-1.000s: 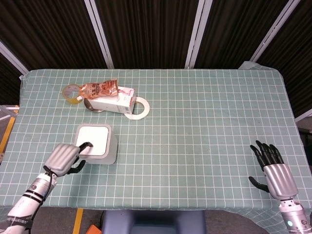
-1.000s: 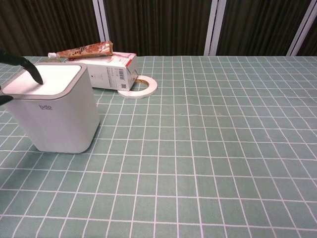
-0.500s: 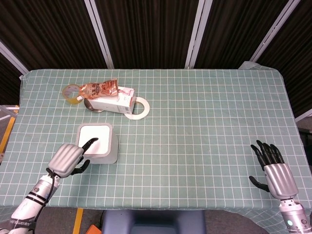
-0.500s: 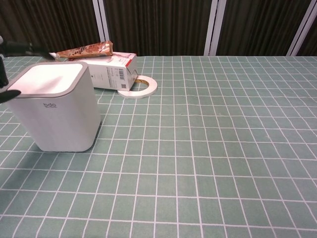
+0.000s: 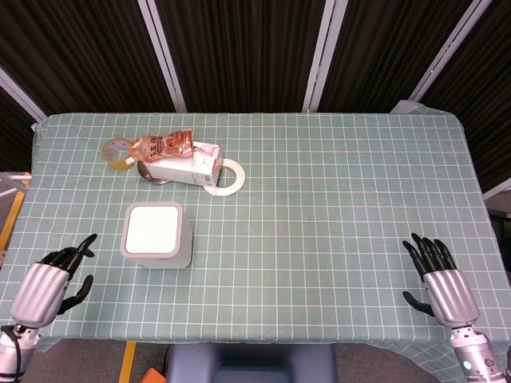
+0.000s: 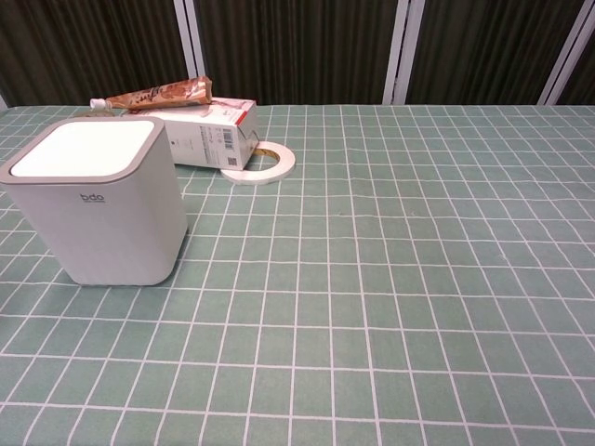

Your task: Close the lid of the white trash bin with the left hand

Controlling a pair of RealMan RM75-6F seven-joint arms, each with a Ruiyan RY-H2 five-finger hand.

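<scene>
The white trash bin [image 5: 156, 234] [image 6: 98, 209] stands upright on the left part of the table, its flat lid lying level inside the grey rim. My left hand [image 5: 48, 282] hovers at the table's front left corner, well to the left of the bin, fingers spread and empty. My right hand [image 5: 441, 281] sits near the front right edge, fingers apart, holding nothing. Neither hand shows in the chest view.
Behind the bin lie a white carton [image 5: 188, 165] [image 6: 204, 131], a brown pouch [image 5: 164, 144] [image 6: 158, 94], a white tape ring [image 5: 228, 176] [image 6: 264, 162], a yellow tape roll [image 5: 119, 152] and a grey disc [image 5: 149, 175]. The green checked cloth [image 5: 335, 207] covers the table.
My left hand lifted its finger off the bin lid and drew back left and toward the table's front corner. The lid now lies flat. The right hand barely shifted.
</scene>
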